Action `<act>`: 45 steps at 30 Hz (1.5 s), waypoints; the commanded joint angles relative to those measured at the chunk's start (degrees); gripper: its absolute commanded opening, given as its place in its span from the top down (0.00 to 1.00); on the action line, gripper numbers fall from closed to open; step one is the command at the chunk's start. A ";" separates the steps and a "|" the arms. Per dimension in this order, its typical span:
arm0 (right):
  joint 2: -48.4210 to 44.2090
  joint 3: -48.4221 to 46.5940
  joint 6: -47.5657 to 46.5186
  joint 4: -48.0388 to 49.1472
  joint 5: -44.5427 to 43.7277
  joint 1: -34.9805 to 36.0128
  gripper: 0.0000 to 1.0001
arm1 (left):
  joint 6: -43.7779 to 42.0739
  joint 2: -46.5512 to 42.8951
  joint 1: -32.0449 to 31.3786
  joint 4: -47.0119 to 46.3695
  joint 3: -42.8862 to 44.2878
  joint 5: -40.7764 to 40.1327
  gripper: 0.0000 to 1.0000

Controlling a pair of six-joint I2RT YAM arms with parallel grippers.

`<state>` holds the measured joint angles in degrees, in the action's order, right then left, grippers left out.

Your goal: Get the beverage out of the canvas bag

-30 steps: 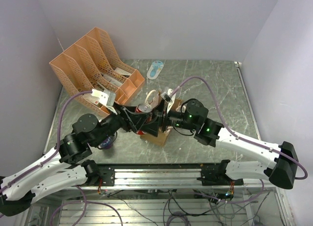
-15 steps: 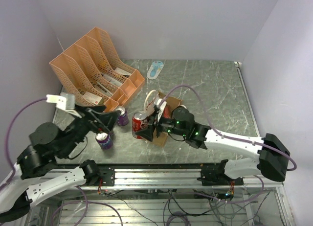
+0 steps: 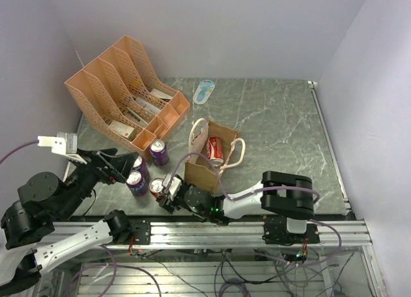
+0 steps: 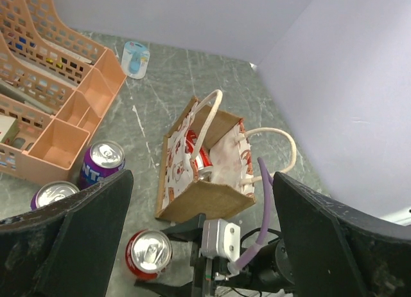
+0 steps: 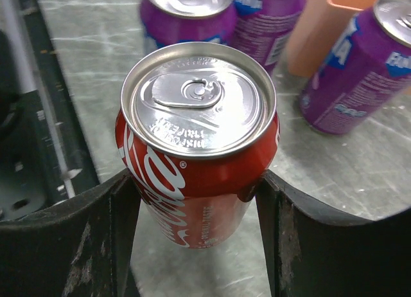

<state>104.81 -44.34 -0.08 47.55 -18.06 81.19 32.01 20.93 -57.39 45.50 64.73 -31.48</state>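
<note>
Red can (image 5: pixel 199 155), newly outside canvas bag (image 3: pixel 200 175), tight in right gripper (image 5: pixel 198 184); left gripper (image 4: pixel 202 180) agape.

The right gripper (image 5: pixel 196 178) covers both flanks of the red aluminium cola can (image 5: pixel 198 136) with its fingers. The can's base is in sight between them, and the fingers run off the bottom edge. Beyond the fingertips, the purple soda cans (image 5: pixel 359 72) are cropped by the top and right edges.

Ahead of the left gripper (image 4: pixel 202 175), the tan-brown canvas bag (image 4: pixel 199 200) walls in a second red can (image 4: pixel 196 161), leaving a sliver. The orange plastic file rack (image 4: pixel 58 85) to that gripper's left is cut by the frame. The blue-and-white flat object (image 4: pixel 135 58) far ahead is too small to identify.
</note>
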 commanded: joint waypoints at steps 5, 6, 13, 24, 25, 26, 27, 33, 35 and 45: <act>6.37 -3.59 0.70 19.68 -5.83 -0.87 1.00 | 0.99 -1.20 -0.05 3.76 0.79 -1.93 0.00; 7.11 -3.64 1.29 20.28 -5.56 -0.90 1.00 | 0.99 -1.32 -0.01 3.58 0.57 -1.93 0.00; 11.81 -2.54 5.06 26.31 -3.93 -0.77 0.92 | 0.95 -1.68 -0.06 3.67 -0.13 -2.16 0.00; 9.12 0.60 4.24 19.31 -4.38 0.90 0.00 | 1.46 -2.65 -0.07 2.22 -2.22 -1.75 0.00; 7.53 0.99 4.10 17.26 -5.37 1.51 0.00 | 1.51 -2.66 -0.05 1.95 -2.62 -1.60 0.00; 5.67 1.19 4.15 13.99 -6.74 2.41 0.00 | 1.51 -2.67 -0.05 1.66 -2.93 -1.42 0.00; 2.83 1.57 3.86 11.16 -8.35 3.63 0.00 | 1.44 -2.56 -0.04 1.34 -3.16 -1.32 0.00; -9.92 3.03 2.89 -8.38 -17.65 12.79 0.00 | 0.29 -1.81 -0.18 0.47 -3.25 -1.40 0.00; -12.64 0.99 3.55 -19.00 -21.24 14.06 0.00 | 0.12 -1.43 -0.08 0.67 -3.28 -1.77 0.00; -23.68 -5.51 15.13 -41.92 -33.14 8.36 0.00 | 1.33 -2.48 -0.11 1.73 -4.05 -2.44 0.01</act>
<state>88.14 -50.24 9.02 14.17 -48.27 93.65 33.06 18.96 -57.47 47.88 60.82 -32.95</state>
